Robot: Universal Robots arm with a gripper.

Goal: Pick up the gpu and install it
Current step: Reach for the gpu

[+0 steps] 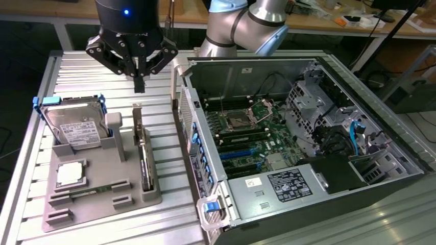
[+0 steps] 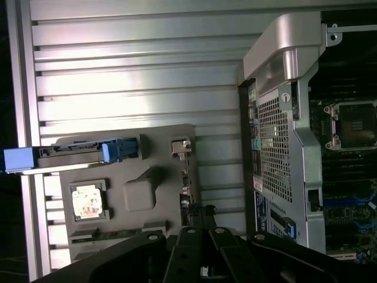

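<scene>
Fingers (image 1: 139, 84) together — upright above gpu (image 1: 145, 168)

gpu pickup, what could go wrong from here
1. The gripper hangs shut above the gpu; descending like that would likely ram the card's upper edge instead of straddling it.
2. The gpu stands on edge in the grey holder, close to the computer case; a tilted lift might jam it or knock the case wall.
</scene>
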